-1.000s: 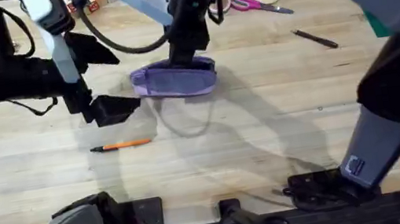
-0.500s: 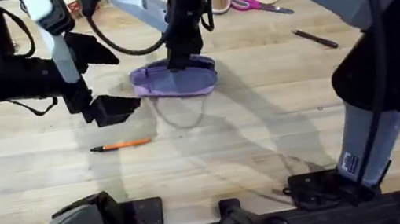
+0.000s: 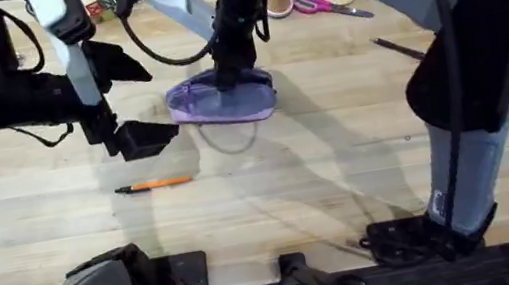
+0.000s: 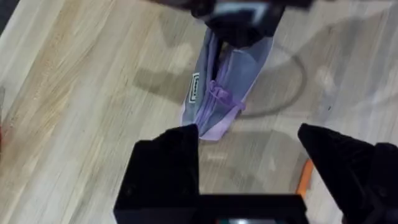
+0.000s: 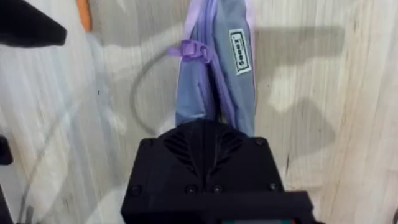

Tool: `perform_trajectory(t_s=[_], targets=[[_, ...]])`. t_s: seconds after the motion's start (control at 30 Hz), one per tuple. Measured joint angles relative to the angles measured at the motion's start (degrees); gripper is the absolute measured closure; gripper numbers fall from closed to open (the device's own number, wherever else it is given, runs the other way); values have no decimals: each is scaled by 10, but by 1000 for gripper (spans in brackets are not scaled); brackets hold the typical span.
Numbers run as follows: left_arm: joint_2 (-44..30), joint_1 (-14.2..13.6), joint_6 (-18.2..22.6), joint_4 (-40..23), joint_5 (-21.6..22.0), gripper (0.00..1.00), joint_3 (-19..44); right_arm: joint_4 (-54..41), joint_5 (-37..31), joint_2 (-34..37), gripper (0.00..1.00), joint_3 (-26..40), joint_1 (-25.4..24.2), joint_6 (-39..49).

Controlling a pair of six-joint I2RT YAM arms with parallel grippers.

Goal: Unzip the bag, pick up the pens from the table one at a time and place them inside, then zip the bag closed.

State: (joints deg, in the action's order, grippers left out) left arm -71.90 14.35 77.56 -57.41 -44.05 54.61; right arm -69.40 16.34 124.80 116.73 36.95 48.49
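Observation:
The lavender bag point(image 3: 221, 102) lies on the table point(image 3: 321, 183) at centre back, its zip along the top. My right gripper point(image 3: 229, 73) reaches across and stands on the bag's right half, its closed fingertips in the open zip. My left gripper point(image 3: 140, 99) hangs open just left of the bag, its fingers point(image 4: 168, 162) apart, with the bag's near end point(image 4: 227, 87) and purple zip pull ahead of it. The orange pen point(image 3: 155, 185) lies in front of the left gripper. At the back right lies the black pen point(image 3: 396, 45), partly behind the right arm.
Pink-handled scissors point(image 3: 327, 4) and small containers sit at the back edge right of centre. Small red blocks point(image 3: 100, 6) lie at the back left. The right arm's large link point(image 3: 473, 79) looms over the right side. Bare wood spans the front middle.
The right gripper has come down into the bag, and the right arm's upper links have swung over the right side. The left gripper, bag and orange pen have stayed put.

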Motion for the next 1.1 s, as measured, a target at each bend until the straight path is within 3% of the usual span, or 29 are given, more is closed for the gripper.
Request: perform_trajectory(t_s=[0.53, 0.67, 0.83, 0.9, 1.1], targets=[[0, 0, 0, 0, 0, 7, 0, 4, 0, 29, 955, 0, 0, 0], [0, 0, 0, 0, 0, 7, 0, 4, 0, 29, 753, 0, 0, -1], [0, 0, 0, 0, 0, 8, 0, 4, 0, 29, 59, 0, 0, 0], [0, 0, 0, 0, 0, 7, 0, 3, 0, 30, 11, 0, 0, -1], [0, 0, 0, 0, 0, 8, 0, 4, 0, 31, 7, 0, 1, -10]])
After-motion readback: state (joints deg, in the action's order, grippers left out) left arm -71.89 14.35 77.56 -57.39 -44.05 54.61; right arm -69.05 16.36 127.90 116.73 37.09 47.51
